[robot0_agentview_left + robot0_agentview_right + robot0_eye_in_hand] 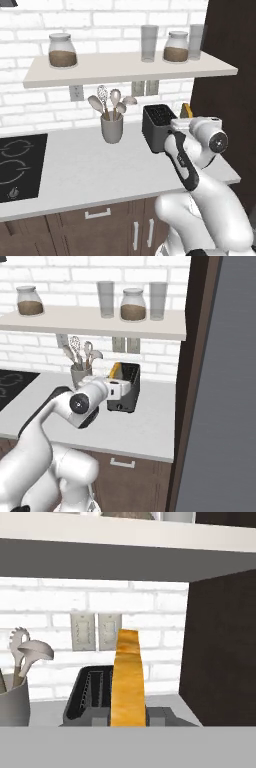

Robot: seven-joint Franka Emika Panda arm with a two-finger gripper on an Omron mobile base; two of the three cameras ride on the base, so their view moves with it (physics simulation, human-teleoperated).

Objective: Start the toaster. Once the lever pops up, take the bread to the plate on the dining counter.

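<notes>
The black two-slot toaster [156, 124] [129, 387] [87, 692] stands on the white worktop by the dark cabinet side. The yellow-tan bread [129, 677] stands upright outside the slots, just in front of the toaster. It pokes up above the hand as a small yellow corner [186, 110] [115, 370]. My gripper [129, 716] [181, 122] [118, 387] is level with the toaster's top and shut on the bread's lower part, a grey finger [100, 716] on each side. The plate and the dining counter are out of view.
A grey utensil cup [112, 129] [79, 375] [12, 704] stands left of the toaster. The shelf [125, 67] [90, 323] with jars and glasses hangs low overhead. The dark cabinet side [225, 75] [220, 652] closes off the right. The black hob [17, 165] lies at the far left.
</notes>
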